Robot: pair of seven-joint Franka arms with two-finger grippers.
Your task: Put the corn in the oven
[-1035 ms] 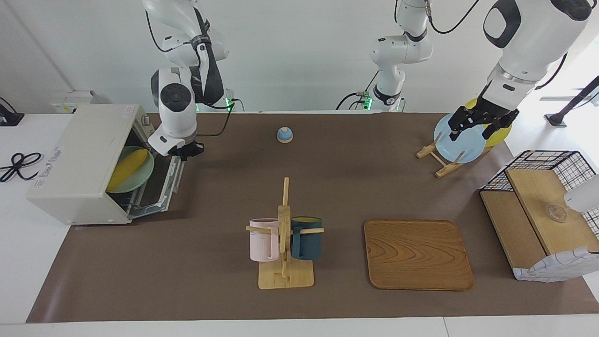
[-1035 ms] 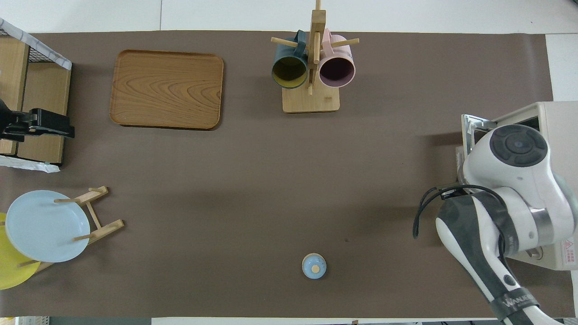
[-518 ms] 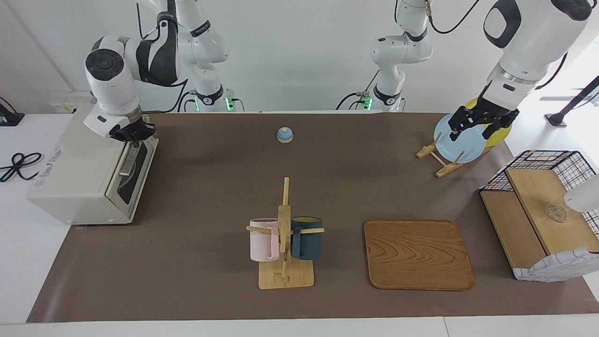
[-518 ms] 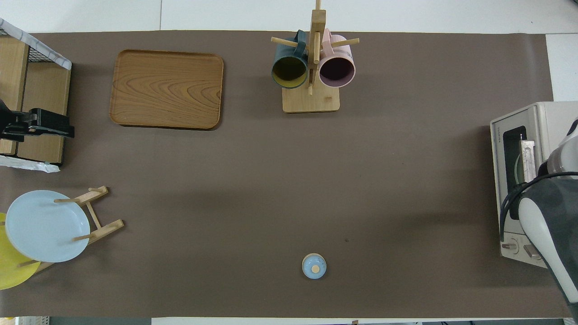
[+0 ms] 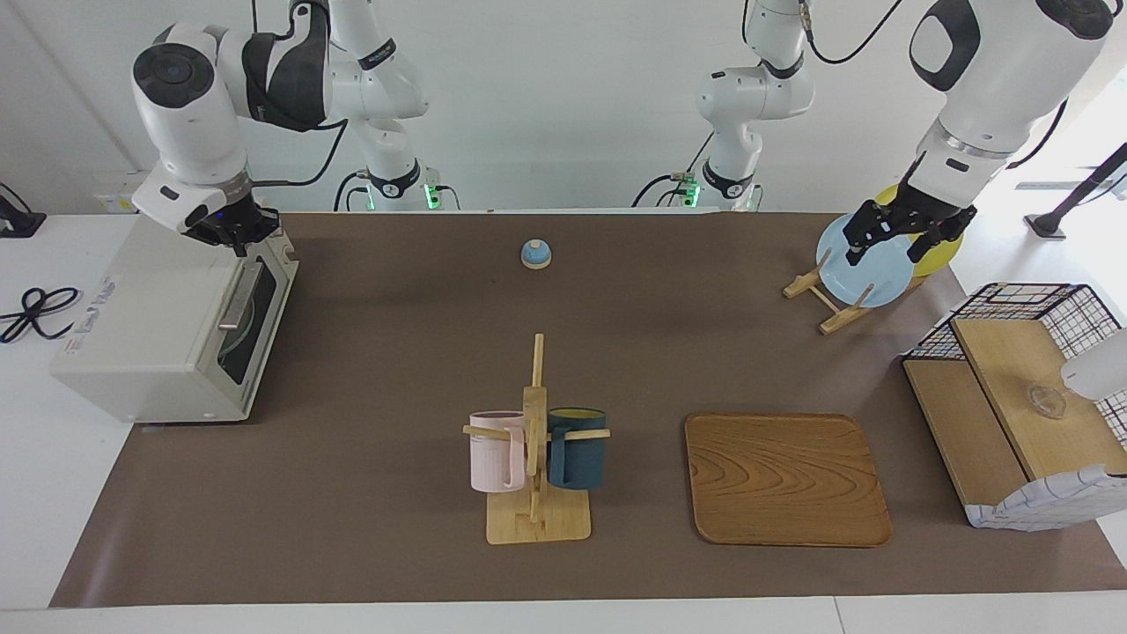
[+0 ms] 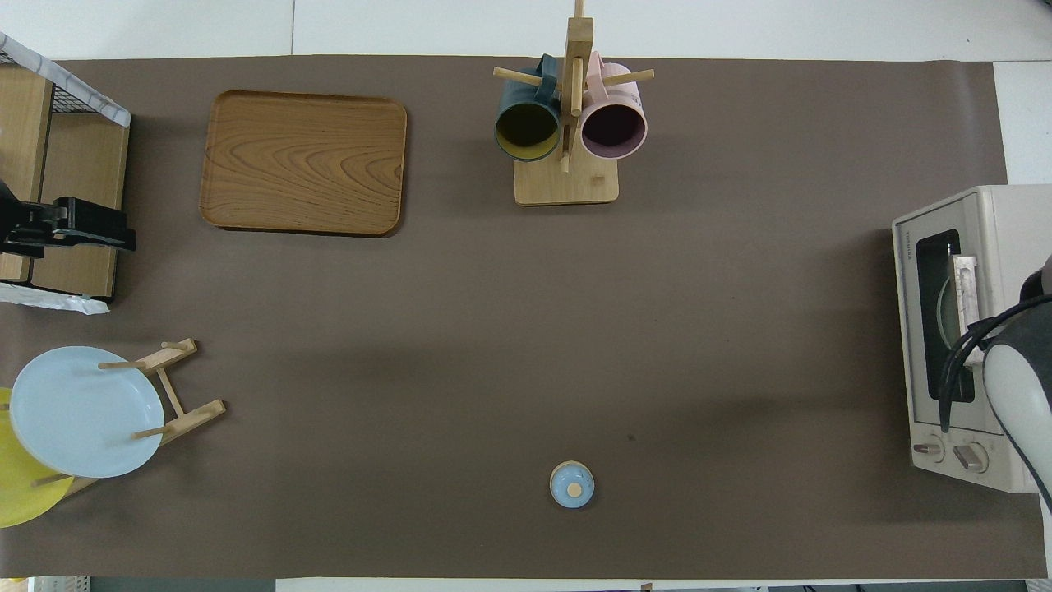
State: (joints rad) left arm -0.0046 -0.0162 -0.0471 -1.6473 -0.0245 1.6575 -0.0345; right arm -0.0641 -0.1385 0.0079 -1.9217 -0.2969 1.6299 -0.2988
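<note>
From my station I see the oven at the right arm's end of the table, its glass door up and shut. Through the glass I make out only the rim of a pale plate; the corn itself I cannot see from either camera. The right end effector sits at the top edge of the oven door, just above the bar handle, fingertips pinched together with nothing between them. The left end effector hangs by the wooden crate, fingers spread apart and empty. The mug stand, wooden tray and small blue bell stand apart from both arms.
</note>
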